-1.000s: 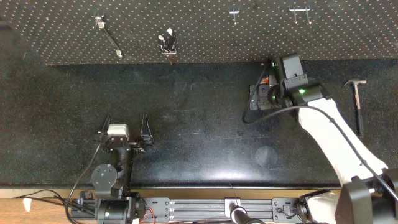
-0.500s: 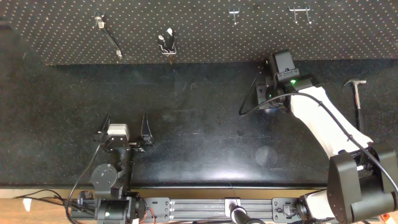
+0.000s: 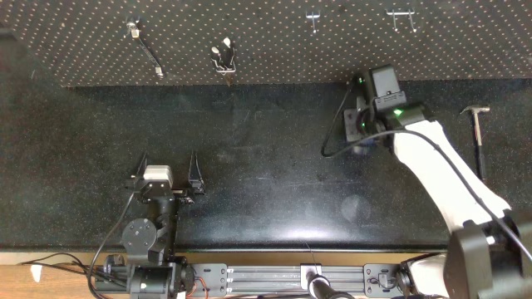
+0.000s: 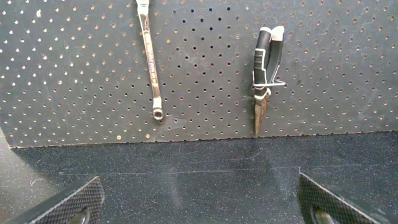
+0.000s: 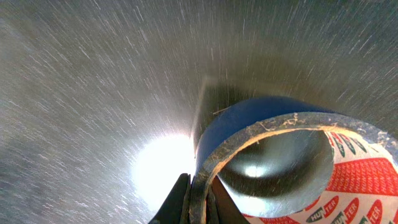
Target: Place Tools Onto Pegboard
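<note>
The right hand (image 5: 198, 200), pinching the tape roll (image 5: 249, 118) by its wall, should lift clear of the table (image 5: 74, 93), then slip the core over a far hook (image 3: 313, 17).

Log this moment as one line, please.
right gripper: shut on blue tape roll | left gripper: open | silver wrench, black-handled pliers: on pegboard | metal hammer: on worktop

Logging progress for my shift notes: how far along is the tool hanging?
Done: wrench and pliers hang on the pegboard. In hand: the right gripper pinches the wall of the tape roll. Left: hanging that roll, then the hammer lying on the table; two hooks stand bare.
</note>
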